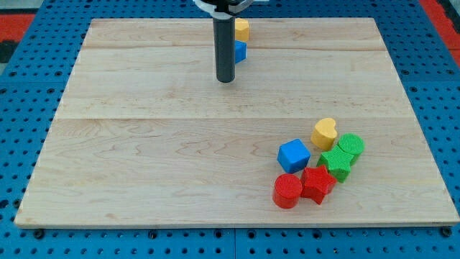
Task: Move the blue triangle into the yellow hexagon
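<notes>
The blue triangle (240,52) lies near the view's top centre, partly hidden behind my rod. The yellow hexagon (242,29) sits just above it, touching or nearly touching. My tip (226,79) rests on the board just below and left of the blue triangle, close to it.
A cluster of blocks lies at the view's lower right: a yellow heart (324,133), a blue cube (293,155), a green cylinder (351,146), a green star (336,164), a red star (317,184) and a red cylinder (287,191). The wooden board (144,144) ends in a blue pegboard surround.
</notes>
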You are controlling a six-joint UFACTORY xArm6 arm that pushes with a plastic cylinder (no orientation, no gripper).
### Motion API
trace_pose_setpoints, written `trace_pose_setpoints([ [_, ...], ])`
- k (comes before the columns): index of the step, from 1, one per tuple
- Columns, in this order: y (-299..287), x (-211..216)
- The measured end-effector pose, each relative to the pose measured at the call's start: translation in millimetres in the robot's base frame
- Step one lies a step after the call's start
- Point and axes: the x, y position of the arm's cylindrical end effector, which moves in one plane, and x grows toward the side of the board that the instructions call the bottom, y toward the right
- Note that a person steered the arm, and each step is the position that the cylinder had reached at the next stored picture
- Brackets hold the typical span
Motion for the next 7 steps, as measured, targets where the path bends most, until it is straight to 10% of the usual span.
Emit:
trace_pose_setpoints([
  [2, 24, -68],
  [7, 26, -78],
])
